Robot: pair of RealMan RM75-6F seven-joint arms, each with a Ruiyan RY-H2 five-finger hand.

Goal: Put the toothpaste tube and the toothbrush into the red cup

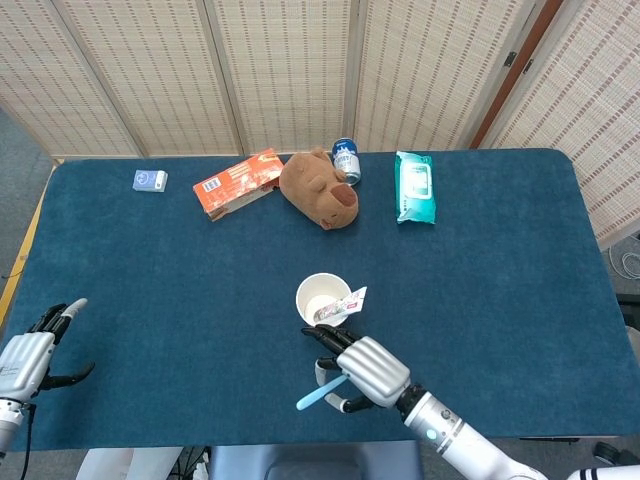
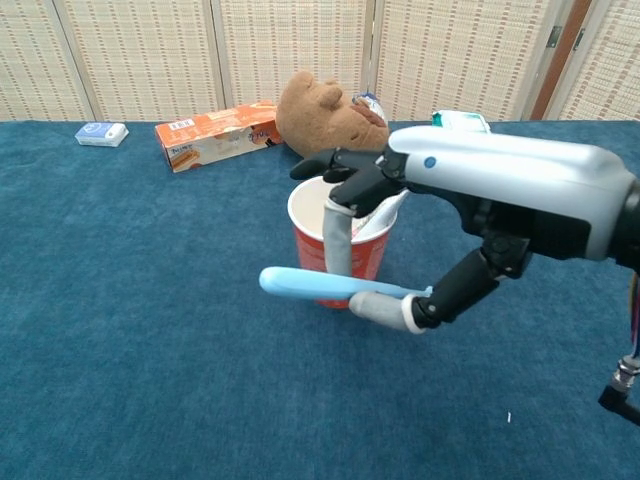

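Observation:
The red cup [image 2: 340, 265] [image 1: 322, 297], white inside, stands upright near the table's front middle. The toothpaste tube [image 1: 342, 303] [image 2: 382, 214] leans inside it, its flat end sticking out over the right rim. My right hand [image 1: 365, 368] [image 2: 470, 205] pinches the light blue toothbrush [image 1: 321, 389] [image 2: 325, 286] and holds it level above the table, just in front of the cup, its handle end pointing left. My left hand [image 1: 28, 357] hovers at the table's front left corner, fingers apart, holding nothing.
Along the far side lie a small blue box [image 1: 149, 180], an orange carton [image 1: 237, 183], a brown plush toy [image 1: 320, 186], a blue can [image 1: 346, 160] and a teal wipes pack [image 1: 414, 187]. Blue cloth [image 1: 180, 290] covers the table.

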